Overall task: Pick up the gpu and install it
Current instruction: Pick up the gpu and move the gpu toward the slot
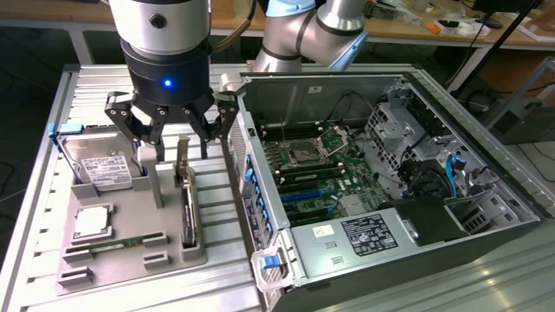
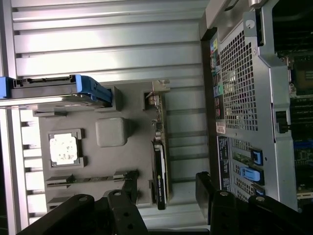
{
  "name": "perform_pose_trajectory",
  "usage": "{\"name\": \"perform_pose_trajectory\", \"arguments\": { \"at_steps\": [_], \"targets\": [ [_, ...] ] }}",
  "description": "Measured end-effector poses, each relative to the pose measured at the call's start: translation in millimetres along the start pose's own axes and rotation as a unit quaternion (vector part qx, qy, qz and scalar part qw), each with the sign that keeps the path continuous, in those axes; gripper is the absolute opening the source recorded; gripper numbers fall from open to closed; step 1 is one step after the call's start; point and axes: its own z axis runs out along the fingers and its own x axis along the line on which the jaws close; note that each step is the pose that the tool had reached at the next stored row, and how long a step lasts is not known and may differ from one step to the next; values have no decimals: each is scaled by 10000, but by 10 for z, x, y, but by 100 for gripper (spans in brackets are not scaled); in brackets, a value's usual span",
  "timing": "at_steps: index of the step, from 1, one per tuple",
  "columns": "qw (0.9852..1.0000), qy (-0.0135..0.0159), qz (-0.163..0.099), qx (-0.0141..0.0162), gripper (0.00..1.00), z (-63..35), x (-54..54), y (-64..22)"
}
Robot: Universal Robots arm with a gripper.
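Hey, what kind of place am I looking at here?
Probably a robotics lab for computer assembly: a robot arm above a tray holding a graphics card, an open computer case beside it, cluttered workbenches behind.

A gpu (image 1: pixel 186 201) stands on edge in a tray (image 1: pixel 147 221) on the table (image 1: pixel 208 286), with the gripper (image 1: pixel 178 140) hanging just above the card's far end. On the exterior view's left of the card, the tray carries a hard drive (image 1: pixel 104 170) at the back, a processor (image 1: pixel 91 223) before it and a memory stick (image 1: pixel 113 246) nearest the camera. A computer case (image 1: pixel 485 195) sits just beside the tray on the exterior view's right, with a motherboard (image 1: pixel 312 169) inside it.
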Motion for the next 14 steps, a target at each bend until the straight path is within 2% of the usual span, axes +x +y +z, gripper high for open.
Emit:
{"name": "perform_pose_trajectory", "arguments": {
  "at_steps": [14],
  "targets": [
    [10000, 0, 0, 0, 60, 46, 1, -3]
  ]
}}
